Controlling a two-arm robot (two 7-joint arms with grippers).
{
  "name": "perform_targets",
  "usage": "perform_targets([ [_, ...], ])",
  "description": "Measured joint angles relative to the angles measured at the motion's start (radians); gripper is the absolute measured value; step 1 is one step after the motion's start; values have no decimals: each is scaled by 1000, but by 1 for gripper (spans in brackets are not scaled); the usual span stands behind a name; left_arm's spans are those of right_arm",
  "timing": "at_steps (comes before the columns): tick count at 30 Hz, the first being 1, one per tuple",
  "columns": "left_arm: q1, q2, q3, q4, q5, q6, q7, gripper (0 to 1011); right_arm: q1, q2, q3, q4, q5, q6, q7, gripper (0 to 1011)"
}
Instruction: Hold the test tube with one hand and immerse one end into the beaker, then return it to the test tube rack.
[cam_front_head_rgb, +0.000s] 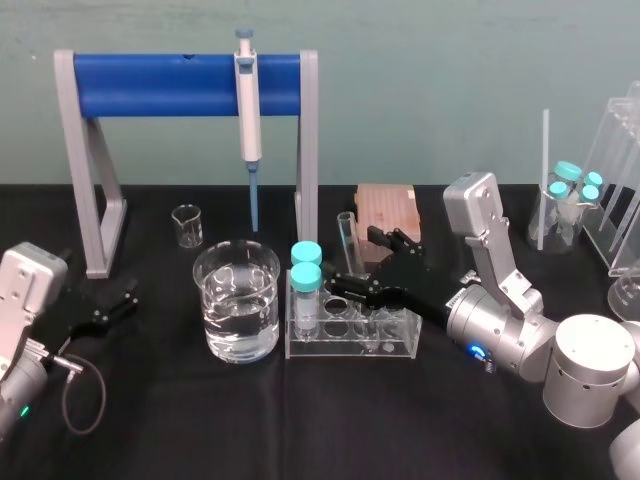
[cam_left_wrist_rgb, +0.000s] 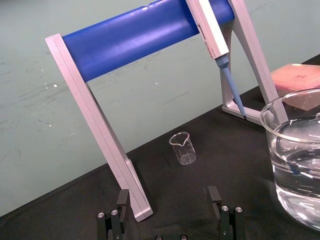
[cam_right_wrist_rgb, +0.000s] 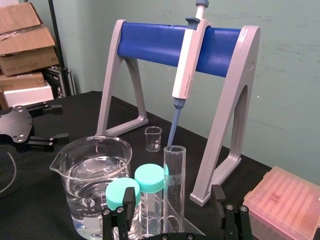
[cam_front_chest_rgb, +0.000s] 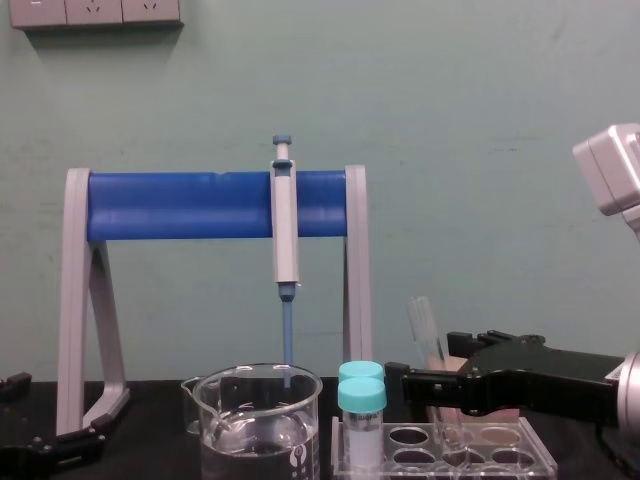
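Observation:
The test tube (cam_front_head_rgb: 347, 243) stands upright in a back hole of the clear test tube rack (cam_front_head_rgb: 400, 340). My right gripper (cam_front_head_rgb: 358, 262) is open around it, one finger on each side, and neither touches the glass. In the right wrist view the test tube (cam_right_wrist_rgb: 173, 175) rises between the two fingertips (cam_right_wrist_rgb: 218, 196). The chest view shows the tube (cam_front_chest_rgb: 424, 325) just past the gripper (cam_front_chest_rgb: 450, 365) above the rack (cam_front_chest_rgb: 500, 450). The beaker (cam_front_head_rgb: 238, 300), about half full of water, stands left of the rack. My left gripper (cam_front_head_rgb: 110, 305) rests open at the table's left.
Two teal-capped vials (cam_front_head_rgb: 306, 265) stand at the rack's left end, close to the tube. A pipette (cam_front_head_rgb: 247, 110) hangs on the blue and grey stand (cam_front_head_rgb: 185, 85) behind the beaker. A small beaker (cam_front_head_rgb: 187, 225), a pink box (cam_front_head_rgb: 385, 210) and glassware (cam_front_head_rgb: 570, 200) stand at the back.

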Motion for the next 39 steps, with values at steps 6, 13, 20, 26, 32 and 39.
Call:
perform_targets([
  [6, 0, 0, 0, 0, 0, 0, 0, 1000, -1, 0, 0, 0, 2, 2, 0, 885],
  [13, 0, 0, 0, 0, 0, 0, 0, 1000, -2, 1, 0, -1, 4, 3, 0, 669],
  [20, 0, 0, 0, 0, 0, 0, 0, 1000, -2, 1, 0, -1, 5, 3, 0, 468],
  [26, 0, 0, 0, 0, 0, 0, 0, 1000, -3, 1, 0, -2, 6, 4, 0, 262],
  [32, 0, 0, 0, 0, 0, 0, 0, 1000, -3, 1, 0, -2, 6, 4, -1, 226],
  [39, 0, 0, 0, 0, 0, 0, 0, 1000, -14, -6, 14, -3, 13, -16, -2, 226],
])
